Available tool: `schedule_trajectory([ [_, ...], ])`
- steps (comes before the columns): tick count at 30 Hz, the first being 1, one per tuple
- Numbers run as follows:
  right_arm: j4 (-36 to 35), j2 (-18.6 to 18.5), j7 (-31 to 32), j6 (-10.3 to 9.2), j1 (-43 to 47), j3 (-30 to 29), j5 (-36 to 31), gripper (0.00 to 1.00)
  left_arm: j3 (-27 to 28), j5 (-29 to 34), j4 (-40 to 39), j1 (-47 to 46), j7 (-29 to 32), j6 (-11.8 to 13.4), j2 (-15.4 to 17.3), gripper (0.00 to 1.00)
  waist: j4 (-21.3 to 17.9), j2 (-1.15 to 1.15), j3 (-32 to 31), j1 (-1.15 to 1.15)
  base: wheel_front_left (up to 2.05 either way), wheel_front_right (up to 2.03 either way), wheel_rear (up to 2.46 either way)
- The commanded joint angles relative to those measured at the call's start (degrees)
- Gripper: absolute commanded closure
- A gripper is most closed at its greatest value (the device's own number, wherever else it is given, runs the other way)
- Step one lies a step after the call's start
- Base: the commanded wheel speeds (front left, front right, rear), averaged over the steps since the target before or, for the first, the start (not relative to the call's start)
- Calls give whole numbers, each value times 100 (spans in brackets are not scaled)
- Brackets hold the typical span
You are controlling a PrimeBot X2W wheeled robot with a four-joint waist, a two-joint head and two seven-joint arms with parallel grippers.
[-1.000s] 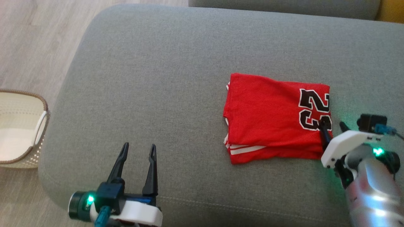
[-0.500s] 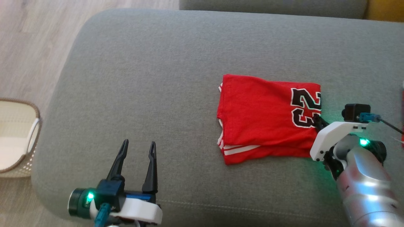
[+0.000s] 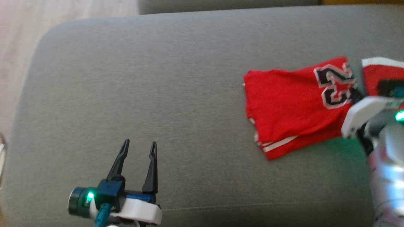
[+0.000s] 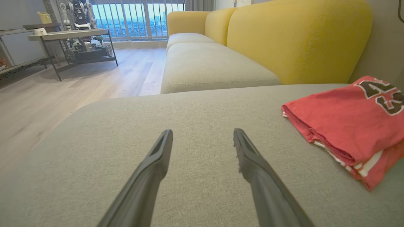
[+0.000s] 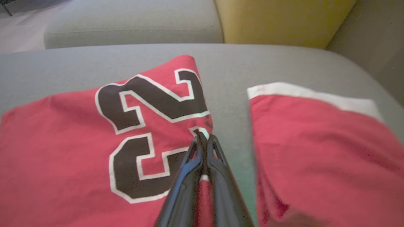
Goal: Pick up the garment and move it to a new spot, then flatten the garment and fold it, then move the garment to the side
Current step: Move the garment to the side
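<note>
The folded red garment (image 3: 290, 104), a jersey with a black number, lies on the grey sofa cushion (image 3: 157, 94) at the right. My right gripper (image 3: 355, 94) is shut on its right edge by the number; in the right wrist view the fingers (image 5: 202, 135) pinch the cloth (image 5: 63, 142) at the fold. My left gripper (image 3: 139, 146) hovers open over the cushion's near left part, well apart from the garment (image 4: 347, 123), with nothing between its fingertips (image 4: 202, 135).
A second red cloth with white trim (image 3: 378, 75) lies just right of the garment, with a narrow gap of cushion between them (image 5: 315, 135). Yellow sofa back (image 4: 300, 37) stands behind. Wooden floor (image 3: 19, 31) lies past the cushion's left edge.
The head camera has swung right, so the basket has left the picture. My right gripper has dragged the garment rightward across the cushion, turning it slightly. The left gripper has shifted a little sideways.
</note>
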Motion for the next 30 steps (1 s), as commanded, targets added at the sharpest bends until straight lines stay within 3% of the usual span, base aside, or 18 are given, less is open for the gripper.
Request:
schedule_trajectory([
  [1, -436, -136, 65, -3, -460, 115, -110, 100, 194, 58, -189, -276, -35, -13, -31, 0, -287, 0, 161, 0, 0, 0, 0],
  [11, -1416, -607, 492, -3, -812, -14, -261, 100, 239, 151, -182, -603, -35, -93, -31, 0, -695, 0, 579, 0, 0, 0, 0],
  [23, -2706, -929, 955, -3, -497, -635, -607, 100, 280, 172, -152, -861, -35, -196, -31, 0, -656, 0, 865, 0, 0, 0, 0],
  [24, -2788, -912, 972, -3, -441, -714, -720, 60, 290, 160, -146, -870, -35, -201, -31, 0, -636, 0, 855, 0, 0, 0, 0],
  [25, -2874, -879, 974, -3, -381, -781, -851, 0, 296, 144, -139, -878, -35, -206, -31, 0, -613, 0, 835, 0, 0, 0, 0],
  [30, -3131, -566, 830, -3, -89, -897, -1382, 0, 331, 49, -137, -843, -35, -155, -31, 0, -494, 0, 622, 0, 0, 0, 0],
])
